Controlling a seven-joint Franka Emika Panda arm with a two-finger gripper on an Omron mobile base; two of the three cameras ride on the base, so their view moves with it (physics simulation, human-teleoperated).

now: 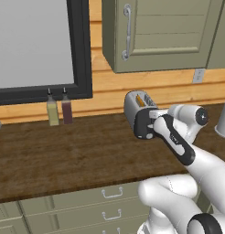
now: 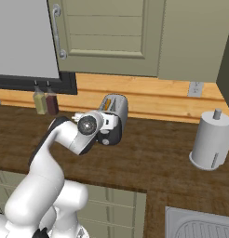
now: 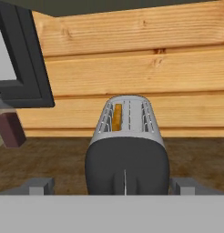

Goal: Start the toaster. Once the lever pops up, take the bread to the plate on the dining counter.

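You have pressed the lever down and are holding still at the small rounded silvery-white toaster with its black end panel facing the hand; it is standing on the dark wood worktop near the pale wooden wall boards. The flat tan-brown bread slice is sitting down in the slot on the left as the hand camera sees it. The two-finger gripper is spread wide, its tips flanking the end panel and gripping nothing. Since the thin vertical slit in that panel is probably the lever track, you should be keeping the hand centred on it and holding still. The lever is already down, so wait for it to pop up; pushing forward risks sliding the toaster towards the wall.
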